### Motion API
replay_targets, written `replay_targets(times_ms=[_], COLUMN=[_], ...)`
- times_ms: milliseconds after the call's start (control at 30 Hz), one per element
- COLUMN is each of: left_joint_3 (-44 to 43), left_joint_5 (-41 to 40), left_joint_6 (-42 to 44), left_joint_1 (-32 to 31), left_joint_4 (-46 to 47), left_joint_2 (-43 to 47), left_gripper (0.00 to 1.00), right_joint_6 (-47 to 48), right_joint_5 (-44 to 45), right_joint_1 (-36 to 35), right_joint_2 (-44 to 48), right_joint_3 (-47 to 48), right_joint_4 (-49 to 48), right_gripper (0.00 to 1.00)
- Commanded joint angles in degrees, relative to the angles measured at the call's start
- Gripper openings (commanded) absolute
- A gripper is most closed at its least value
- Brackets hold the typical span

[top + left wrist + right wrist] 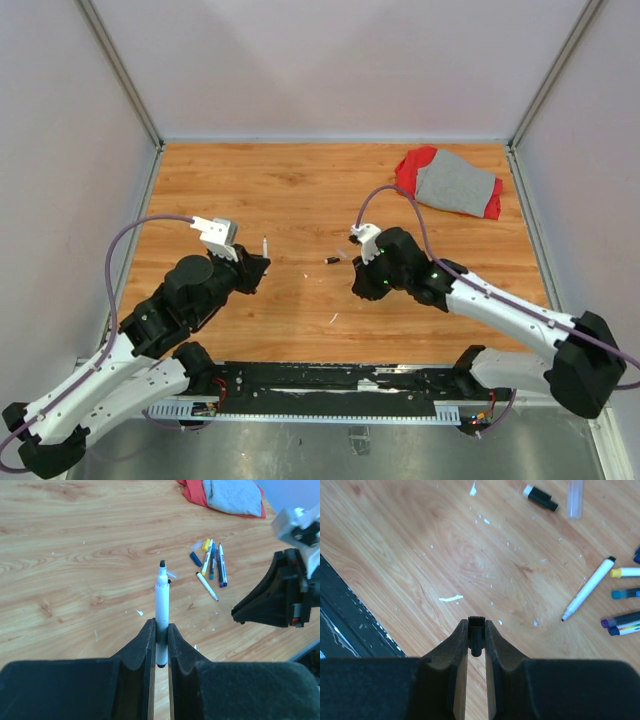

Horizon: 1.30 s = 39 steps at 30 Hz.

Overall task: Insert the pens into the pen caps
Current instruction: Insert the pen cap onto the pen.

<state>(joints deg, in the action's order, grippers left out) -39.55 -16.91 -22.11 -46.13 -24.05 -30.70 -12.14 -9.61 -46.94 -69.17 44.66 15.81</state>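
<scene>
Wood-grain table (300, 190). Far right corner: crumpled red-and-grey cloth (455, 183). Mid-table: tight bunch of pens (214, 562) lying roughly parallel, blue cap (195, 558) just beside them, one white pen (206, 586) loose next to the bunch. Black cap (540, 496) and clear tube (574, 497) near each other, apart from the bunch. White sliver (451, 598) and small white specks scattered on the wood

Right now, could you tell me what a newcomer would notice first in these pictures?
The left gripper clamps a white pen, dark tip bared, and the right gripper pinches a small black cap, both mid-table. Loose pens lie clustered nearby, and a red-and-grey cloth sits in the far right corner.
</scene>
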Motion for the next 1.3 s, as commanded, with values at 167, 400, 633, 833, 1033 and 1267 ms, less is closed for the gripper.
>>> replay_targets(times_ms=[167,400,633,833,1033,1267], left_joint_3=[3.0,6.3,9.0,11.0,12.4,13.6], left_joint_5=[6.7,12.2,7.9,3.1,-0.6,3.1], left_joint_6=[-1.3,-3.5,-7.8,-9.2,-7.7,-6.3], left_joint_1=[0.3,0.3,-6.0,-14.3,-21.7,-22.3], left_joint_4=[9.0,15.0,21.9,29.5,38.1,45.4], left_joint_2=[-3.2,-3.9,-5.1,-7.6,-11.5,-13.9], left_gripper=[0.00,0.01,0.00,0.00,0.01,0.00], right_joint_6=[-9.6,-14.8,-17.8,-21.0,-28.7,-39.6], right_joint_5=[-13.9,-12.8,-14.8,-16.7,-13.5,-10.1], right_joint_1=[10.0,12.4,12.4,12.4,12.4,12.3], right_joint_2=[14.4,22.4,27.1,29.0,33.1,30.9], right_joint_3=[-11.1,-13.7,-15.2,-15.2,-19.2,-24.2], right_joint_4=[-15.0,-17.4,-24.0,-30.6,-42.8,-60.2], right_gripper=[0.01,0.01,0.00,0.01,0.01,0.01])
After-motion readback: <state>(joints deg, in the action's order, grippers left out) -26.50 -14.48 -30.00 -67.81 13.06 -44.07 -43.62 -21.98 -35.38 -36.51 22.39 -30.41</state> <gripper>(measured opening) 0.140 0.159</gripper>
